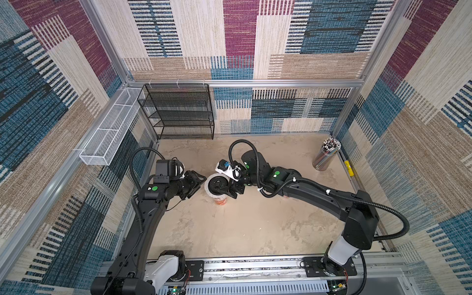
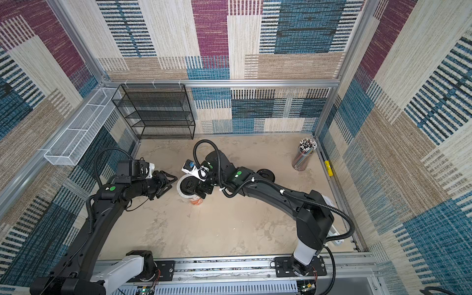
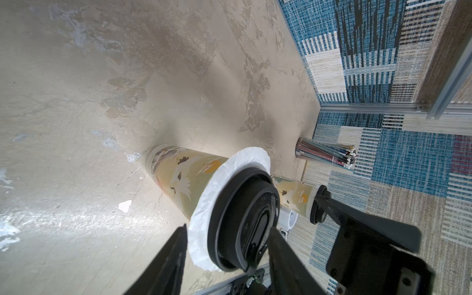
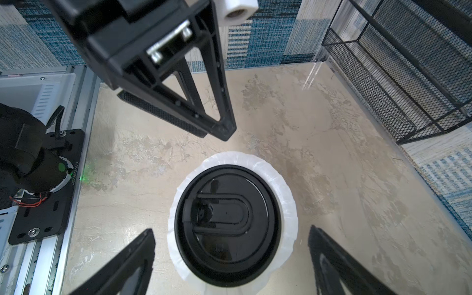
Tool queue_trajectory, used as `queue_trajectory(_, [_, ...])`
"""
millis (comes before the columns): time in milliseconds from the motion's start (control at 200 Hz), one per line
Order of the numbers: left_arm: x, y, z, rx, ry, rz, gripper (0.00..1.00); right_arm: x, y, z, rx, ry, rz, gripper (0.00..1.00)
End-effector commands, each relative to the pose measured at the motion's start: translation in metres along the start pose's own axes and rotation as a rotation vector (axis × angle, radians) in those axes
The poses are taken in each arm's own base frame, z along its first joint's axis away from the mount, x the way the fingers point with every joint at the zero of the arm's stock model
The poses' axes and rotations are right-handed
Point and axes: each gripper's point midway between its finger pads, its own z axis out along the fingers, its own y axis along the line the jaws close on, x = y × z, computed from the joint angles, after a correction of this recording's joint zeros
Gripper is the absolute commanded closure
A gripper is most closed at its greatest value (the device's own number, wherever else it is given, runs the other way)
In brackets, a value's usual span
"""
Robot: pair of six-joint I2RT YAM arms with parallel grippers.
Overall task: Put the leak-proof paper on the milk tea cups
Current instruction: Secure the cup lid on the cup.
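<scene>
**Item 1, my right gripper** [image 4: 231,228]: reaches in at a slant to the near milk tea cup [image 1: 220,200]. Its jaws are spread wide to either side of the cup's top and grip nothing. I judge that this stance suits pressing down or letting go of a lid, not carrying one.

**Item 2, my left gripper** [image 1: 200,184]: level with the cup's rim, just beside it and clear of it. The jaws are part open and empty. It is placed, I think, to steady the cup should it rock.

**Item 3, leak-proof paper** [image 4: 288,194]: one disc lies across the near cup's mouth. Its crimped edge shows all round under the black lid [image 4: 227,217], which sits on top and pins it down. This cup looks finished.

**Item 4, far milk tea cup** [image 3: 296,194]: upright behind my right arm, well apart from the first, wearing its own dark lid [image 3: 316,209]. Whether paper lies under it I cannot tell.

**Item 5, tumbler of straws** [image 1: 325,155]: in the far corner of the table [image 1: 242,224], out of my way.
</scene>
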Motion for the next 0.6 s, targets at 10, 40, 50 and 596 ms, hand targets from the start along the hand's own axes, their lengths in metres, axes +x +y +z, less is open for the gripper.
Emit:
queue_trajectory(10, [-0.004, -0.004, 0.0, 0.018, -0.011, 0.022, 0.46, -0.007, -0.002, 0.004, 0.002, -0.021, -0.02, 0.03])
queue_trajectory(40, [-0.004, -0.004, 0.001, 0.018, -0.01, 0.019, 0.46, -0.006, -0.003, 0.006, 0.002, -0.018, -0.019, 0.03])
queue_trajectory(50, [-0.003, -0.004, 0.001, 0.018, -0.01, 0.019, 0.46, -0.006, -0.003, 0.006, 0.003, -0.017, -0.019, 0.03])
queue_trajectory(596, [-0.005, -0.002, 0.003, 0.014, -0.011, 0.015, 0.48, 0.005, -0.001, 0.026, -0.042, 0.022, -0.021, 0.04])
